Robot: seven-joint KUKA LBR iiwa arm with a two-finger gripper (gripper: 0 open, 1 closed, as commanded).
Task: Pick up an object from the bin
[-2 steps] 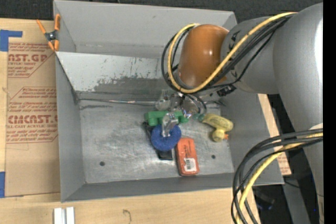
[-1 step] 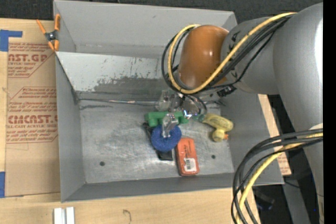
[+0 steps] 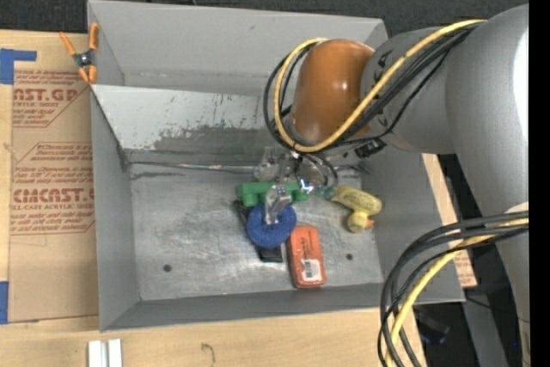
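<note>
Blue round plastic disc (image 3: 270,228) lies mid-bin toward the front wall, partly on a small black item (image 3: 271,254). Gripper (image 3: 278,202) hangs low at the disc's upper edge; contact looks likely but not certain. Step judged: at target, grasp not yet made. How wide the gripper stands — cannot tell. Next move calls for closing on the disc, then a straight lift — green plastic piece (image 3: 254,192) crowds it behind, orange rectangular block (image 3: 306,257) just beside. Yellow curved toy (image 3: 357,204) near, to the right.
</note>
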